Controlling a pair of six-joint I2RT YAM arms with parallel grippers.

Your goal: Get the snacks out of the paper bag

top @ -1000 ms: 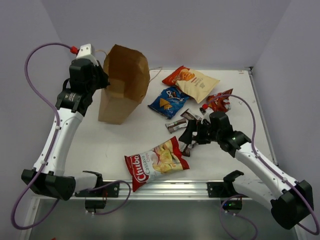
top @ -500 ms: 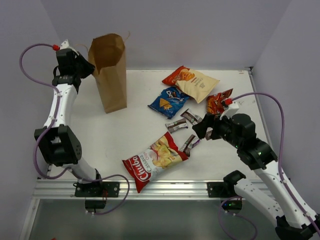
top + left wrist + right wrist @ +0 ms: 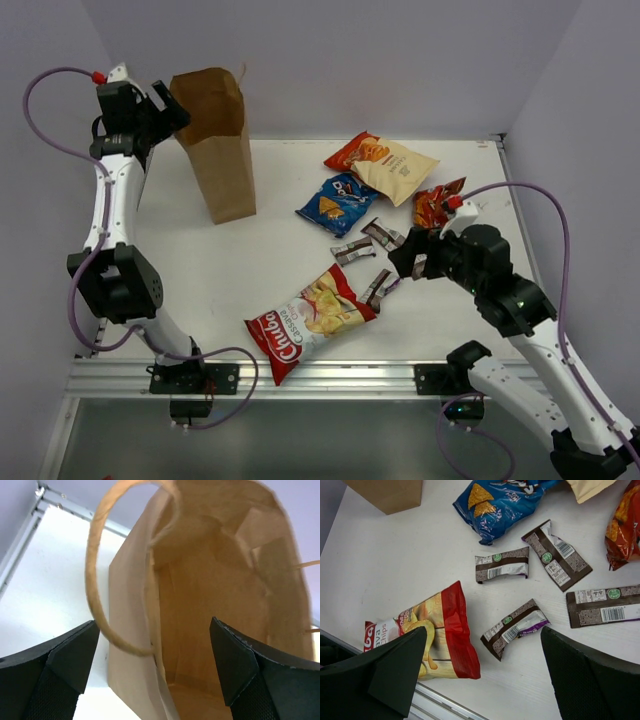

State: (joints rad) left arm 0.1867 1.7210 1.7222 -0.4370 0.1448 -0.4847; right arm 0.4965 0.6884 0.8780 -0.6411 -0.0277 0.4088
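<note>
Paper bag (image 3: 215, 150) stands upright at back left of the table (image 3: 270, 260), mouth up, well apart from the snacks, so nothing can slide back in. Left gripper (image 3: 165, 105) is raised at the bag's top edge. In the left wrist view its jaws are wide apart, either side of the near wall and the handle (image 3: 92, 580), clamped on nothing. That view looks straight into the mouth: only bare paper shows, though the very bottom is cut off, so it is probably empty but not certain. The snacks lie flat across the centre and right, inside the right arm's reach: Chuba bag (image 3: 310, 322) nearest the front, blue bag (image 3: 337, 200) mid-table, orange-cream bag (image 3: 385, 165) behind it, and dark red bag (image 3: 435, 205) to the right. The four bars (image 3: 515, 628) are scattered between the blue and Chuba bags, none stacked. Right gripper (image 3: 400, 262) hovers over the bars with jaws fully apart and nothing in them, one bar just below the gap. The task looks done or almost done. The next thing worth doing is a check of the paper bag's floor. One risk is the light bag tipping if the left fingers (image 3: 60, 665) catch the handle.
</note>
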